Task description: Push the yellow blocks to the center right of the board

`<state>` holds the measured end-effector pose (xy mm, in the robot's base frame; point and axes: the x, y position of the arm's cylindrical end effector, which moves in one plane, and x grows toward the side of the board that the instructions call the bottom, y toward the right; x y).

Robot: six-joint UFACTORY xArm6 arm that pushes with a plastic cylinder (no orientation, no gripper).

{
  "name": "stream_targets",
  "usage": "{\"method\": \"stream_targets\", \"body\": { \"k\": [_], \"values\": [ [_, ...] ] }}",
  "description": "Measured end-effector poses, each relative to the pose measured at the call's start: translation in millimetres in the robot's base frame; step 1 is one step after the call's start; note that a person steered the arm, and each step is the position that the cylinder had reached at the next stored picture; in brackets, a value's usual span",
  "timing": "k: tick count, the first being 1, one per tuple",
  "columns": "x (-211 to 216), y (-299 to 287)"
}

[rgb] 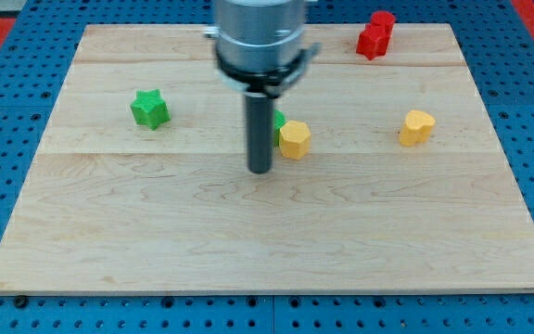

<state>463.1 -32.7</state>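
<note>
Two yellow blocks lie on the wooden board. A yellow hexagonal block (295,139) sits near the board's centre, touching a green block (278,124) that is mostly hidden behind my rod. A second yellow block (416,127), shaped roughly like a heart, lies at the view's right. My tip (260,170) rests on the board just left of and slightly below the yellow hexagonal block, a small gap apart from it.
A green star block (149,109) lies at the view's left. A red block (375,34) stands near the top edge at the right. The wooden board (156,232) rests on a blue perforated table.
</note>
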Motion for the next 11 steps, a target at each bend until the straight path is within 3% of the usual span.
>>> {"method": "stream_targets", "body": {
  "k": [3,4,6,9,11],
  "values": [
    [-24.9,115.1],
    [-28.4,99.7],
    [-71.2,8.0],
    [-58.5,152.5],
    [-74.0,111.3]
  ]
}}
